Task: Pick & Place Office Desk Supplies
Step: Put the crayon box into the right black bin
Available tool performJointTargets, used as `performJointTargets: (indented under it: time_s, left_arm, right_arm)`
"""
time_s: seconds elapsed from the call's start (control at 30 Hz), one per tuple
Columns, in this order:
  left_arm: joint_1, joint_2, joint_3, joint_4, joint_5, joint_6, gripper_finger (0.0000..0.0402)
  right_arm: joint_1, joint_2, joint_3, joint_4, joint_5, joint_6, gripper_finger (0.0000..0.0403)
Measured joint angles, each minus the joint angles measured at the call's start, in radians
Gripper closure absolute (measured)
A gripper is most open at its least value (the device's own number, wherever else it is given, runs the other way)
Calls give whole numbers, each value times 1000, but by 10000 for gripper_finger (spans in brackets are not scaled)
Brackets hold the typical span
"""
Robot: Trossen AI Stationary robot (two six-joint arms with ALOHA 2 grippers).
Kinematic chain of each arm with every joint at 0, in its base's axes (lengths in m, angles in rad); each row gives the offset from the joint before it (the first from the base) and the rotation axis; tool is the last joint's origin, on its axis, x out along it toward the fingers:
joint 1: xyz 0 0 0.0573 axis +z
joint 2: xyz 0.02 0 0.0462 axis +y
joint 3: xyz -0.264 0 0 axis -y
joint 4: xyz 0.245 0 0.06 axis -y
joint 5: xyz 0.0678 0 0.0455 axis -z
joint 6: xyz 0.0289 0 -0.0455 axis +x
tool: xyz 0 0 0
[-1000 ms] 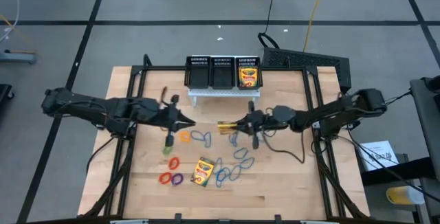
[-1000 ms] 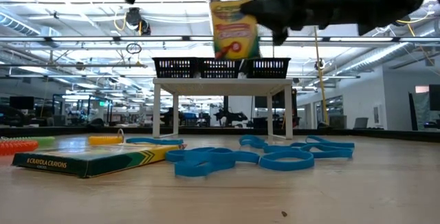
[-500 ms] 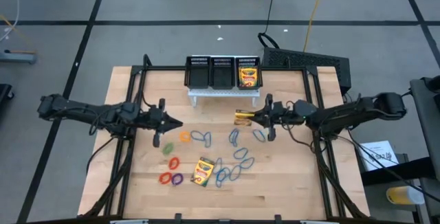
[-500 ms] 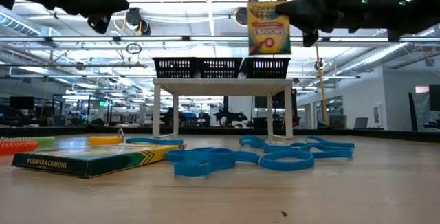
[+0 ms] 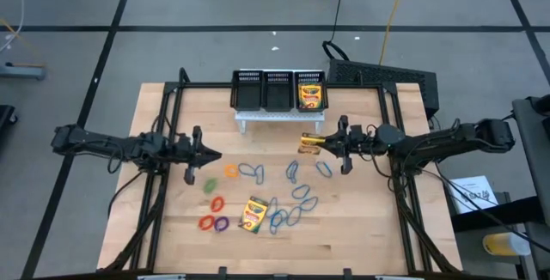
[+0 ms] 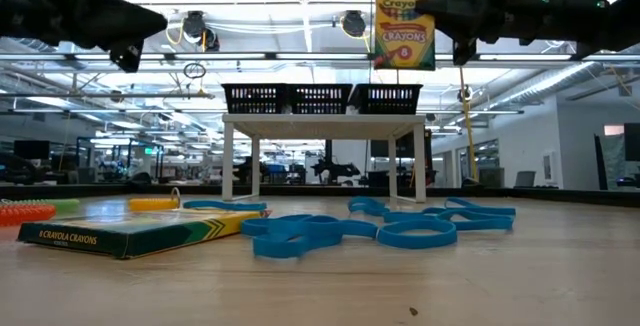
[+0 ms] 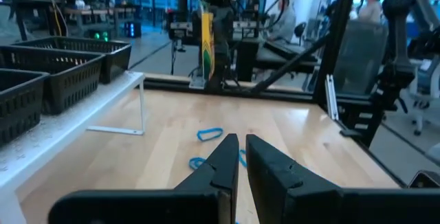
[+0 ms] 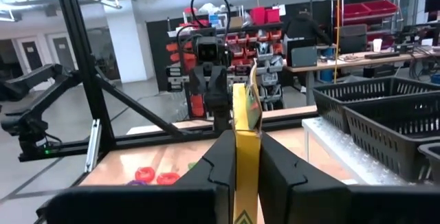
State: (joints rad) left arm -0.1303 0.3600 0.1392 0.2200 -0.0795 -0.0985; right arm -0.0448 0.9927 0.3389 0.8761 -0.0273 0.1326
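Observation:
My right gripper [image 5: 324,143] is shut on a yellow-and-green crayon box [image 6: 405,28], held high in front of the right end of the black mesh organiser [image 5: 277,91]. Another crayon box [image 5: 310,97] stands in the organiser's right compartment. A third [image 5: 253,213] lies flat on the table among blue loops [image 5: 296,192]. Orange [image 5: 230,170], green [image 5: 210,185], red [image 5: 206,222] and purple [image 5: 222,224] loops lie to its left. My left gripper [image 5: 211,153] is shut and holds nothing, above the table left of the loops. My right gripper pinches the crayon box by its two broad faces [image 8: 246,122], one finger [image 8: 221,161] on each side, at the box's right edge. The fingers come in level from the table's right side. The box stands upright, lifted well clear of the table.
The organiser sits on a small white stand [image 5: 279,115] at the table's far middle. A black frame [image 5: 391,134] runs round the work area. Bare wood lies along the near edge [image 5: 344,246].
My right gripper has carried the crayon box toward the table's right edge and a little toward the far edge; the box, tilted before, now stands upright. My left gripper has drawn back toward the table's left edge and sunk lower, staying shut.

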Motion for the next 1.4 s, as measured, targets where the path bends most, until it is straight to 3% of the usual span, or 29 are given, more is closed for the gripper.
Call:
performJointTargets:
  time_s: [0.43,0.77,1.13,1.4]
  left_arm:
    - [0,-104,-126,79,41,-24,364]
    - [0,-104,-125,66,52,48,364]
    - [0,-103,-125,54,52,98,364]
    - [0,-103,-123,54,52,193,364]
  right_arm:
    - [-35,0,0,43,-10,28,376]
    - [-161,0,101,31,-254,65,378]
    - [-400,1,228,-97,-500,117,379]
    - [-594,37,249,-94,-578,114,379]
